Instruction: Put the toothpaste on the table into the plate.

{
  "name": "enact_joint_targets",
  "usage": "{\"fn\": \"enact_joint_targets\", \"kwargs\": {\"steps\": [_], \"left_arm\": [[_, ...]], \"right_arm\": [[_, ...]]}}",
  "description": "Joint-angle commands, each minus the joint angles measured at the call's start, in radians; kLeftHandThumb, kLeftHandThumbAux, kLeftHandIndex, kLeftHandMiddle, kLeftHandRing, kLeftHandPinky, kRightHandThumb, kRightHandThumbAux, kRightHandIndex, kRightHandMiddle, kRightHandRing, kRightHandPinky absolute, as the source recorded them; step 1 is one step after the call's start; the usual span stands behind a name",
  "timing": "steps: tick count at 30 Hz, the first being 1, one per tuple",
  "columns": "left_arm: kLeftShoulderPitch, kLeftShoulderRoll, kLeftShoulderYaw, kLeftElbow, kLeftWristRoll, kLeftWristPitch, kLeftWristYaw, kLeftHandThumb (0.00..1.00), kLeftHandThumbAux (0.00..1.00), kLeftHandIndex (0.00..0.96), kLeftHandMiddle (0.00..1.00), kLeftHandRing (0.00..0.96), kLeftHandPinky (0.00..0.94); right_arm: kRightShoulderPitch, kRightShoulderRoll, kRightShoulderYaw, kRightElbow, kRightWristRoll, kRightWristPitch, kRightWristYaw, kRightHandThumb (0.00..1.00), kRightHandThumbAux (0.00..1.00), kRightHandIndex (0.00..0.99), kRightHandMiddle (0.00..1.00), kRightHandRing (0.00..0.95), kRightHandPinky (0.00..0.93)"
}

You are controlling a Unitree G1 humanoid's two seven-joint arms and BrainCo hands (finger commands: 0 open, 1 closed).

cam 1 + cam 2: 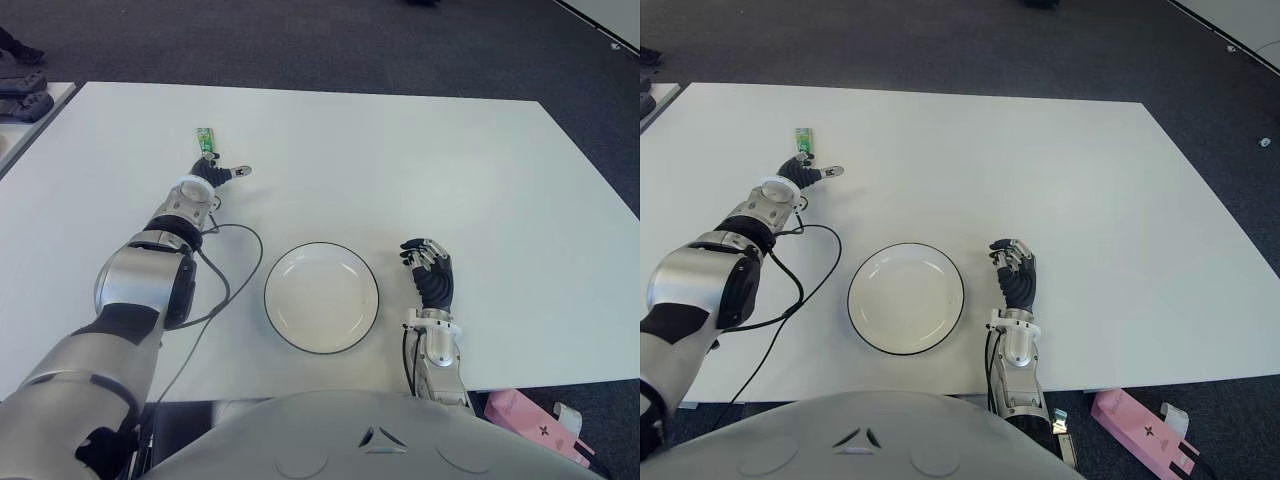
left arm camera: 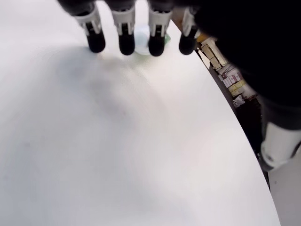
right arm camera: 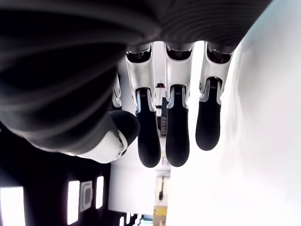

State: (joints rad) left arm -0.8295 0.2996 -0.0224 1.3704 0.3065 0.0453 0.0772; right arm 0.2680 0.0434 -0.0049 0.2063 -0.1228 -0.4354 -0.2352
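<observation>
Open left robot hand (image 1: 215, 172) just short of small green-and-white toothpaste (image 1: 205, 139), plate (image 1: 321, 296) empty.

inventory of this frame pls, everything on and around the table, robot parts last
toothpaste: 1, green tube, far left part of the table, just past the left hand's fingertips
plate: 1, white with dark rim, near edge of the table at the middle, nothing in it
table: 1, white, fills most of both eye views
cable: 1, black, loops on the table between the left arm and the plate
pink box: 1, pink, on the floor past the table's near right corner
left hand: 1, black and white, stretched out to the toothpaste, fingers open, not yet closed on it
right hand: 1, black, beside the plate on its right, holds nothing
</observation>
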Motion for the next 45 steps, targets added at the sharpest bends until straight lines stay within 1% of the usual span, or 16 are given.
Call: {"fn": "enact_joint_targets", "kwargs": {"steps": [1,8,12,18,20,21,22,23,26,28,30,31,32,35,38,45], "left_arm": [[0.000,-0.027,-0.037,0.006,0.041,0.044,0.038,0.000,0.566,0.000,0.000,0.000,0.000],[-0.009,-0.031,-0.071,0.007,0.077,0.069,0.067,0.000,0.567,0.000,0.000,0.000,0.000],[-0.013,-0.034,-0.093,0.007,0.100,0.089,0.103,0.000,0.567,0.000,0.000,0.000,0.000],[-0.018,-0.038,-0.114,0.008,0.124,0.110,0.142,0.025,0.538,0.000,0.000,0.000,0.000],[-0.018,-0.038,-0.126,0.008,0.134,0.115,0.147,0.096,0.502,0.000,0.000,0.000,0.000],[-0.017,-0.039,-0.131,0.008,0.137,0.116,0.148,0.149,0.490,0.000,0.000,0.000,0.007],[-0.018,-0.040,-0.136,0.007,0.140,0.118,0.150,0.228,0.469,0.000,0.000,0.000,0.019],[-0.018,-0.042,-0.139,0.006,0.143,0.120,0.151,0.322,0.469,0.000,0.000,0.000,0.068],[0.005,-0.025,-0.137,0.009,0.144,0.097,0.143,0.446,0.479,0.000,0.000,0.000,0.127],[0.003,-0.024,-0.132,0.009,0.137,0.096,0.139,0.493,0.487,0.000,0.000,0.011,0.155],[0.000,-0.025,-0.125,0.008,0.129,0.098,0.135,0.573,0.484,0.043,0.066,0.087,0.216],[0.000,-0.025,-0.122,0.008,0.126,0.099,0.134,0.625,0.558,0.181,0.164,0.198,0.305],[0.000,-0.025,-0.118,0.008,0.121,0.098,0.133,0.659,0.605,0.270,0.227,0.270,0.364],[0.000,-0.028,-0.108,0.007,0.112,0.093,0.131,0.704,0.661,0.380,0.325,0.362,0.412],[0.000,-0.029,-0.102,0.006,0.109,0.091,0.129,0.722,0.679,0.418,0.368,0.395,0.428],[0.000,-0.029,-0.088,0.007,0.094,0.100,0.116,0.734,0.686,0.437,0.416,0.426,0.438]], "right_arm": [[0.018,0.000,-0.009,0.033,-0.002,0.026,-0.002,0.713,0.729,0.430,0.490,0.498,0.502],[0.017,0.000,-0.013,0.035,0.000,0.021,0.000,0.714,0.729,0.431,0.487,0.496,0.485],[0.023,-0.001,-0.014,0.023,-0.003,0.033,0.001,0.714,0.729,0.431,0.482,0.493,0.488],[0.029,0.002,-0.016,0.008,0.001,0.047,0.003,0.714,0.729,0.430,0.473,0.489,0.491],[0.030,0.004,-0.017,0.004,0.002,0.051,0.004,0.714,0.729,0.430,0.473,0.491,0.496],[0.030,0.004,-0.017,0.003,0.002,0.052,0.004,0.714,0.728,0.430,0.474,0.492,0.498],[0.030,0.004,-0.017,0.004,0.004,0.053,0.006,0.714,0.728,0.430,0.475,0.494,0.501],[0.029,0.004,-0.017,0.004,0.005,0.054,0.007,0.714,0.728,0.430,0.476,0.495,0.499],[0.029,0.003,-0.018,0.005,0.012,0.055,0.015,0.713,0.727,0.430,0.479,0.493,0.491],[0.029,0.003,-0.018,0.006,0.013,0.054,0.017,0.713,0.727,0.430,0.480,0.492,0.487],[0.029,0.003,-0.019,0.006,0.014,0.052,0.020,0.713,0.727,0.430,0.481,0.490,0.484],[0.029,0.003,-0.020,0.006,0.014,0.051,0.021,0.713,0.727,0.430,0.483,0.488,0.483],[0.029,0.002,-0.020,0.007,0.013,0.049,0.021,0.713,0.727,0.430,0.483,0.488,0.483],[0.028,0.002,-0.021,0.009,0.008,0.041,0.019,0.713,0.727,0.430,0.486,0.490,0.493],[0.027,0.001,-0.021,0.012,0.005,0.033,0.017,0.713,0.727,0.431,0.488,0.495,0.502],[0.030,0.000,-0.020,0.007,0.001,0.047,0.018,0.713,0.728,0.431,0.490,0.504,0.508]]}}
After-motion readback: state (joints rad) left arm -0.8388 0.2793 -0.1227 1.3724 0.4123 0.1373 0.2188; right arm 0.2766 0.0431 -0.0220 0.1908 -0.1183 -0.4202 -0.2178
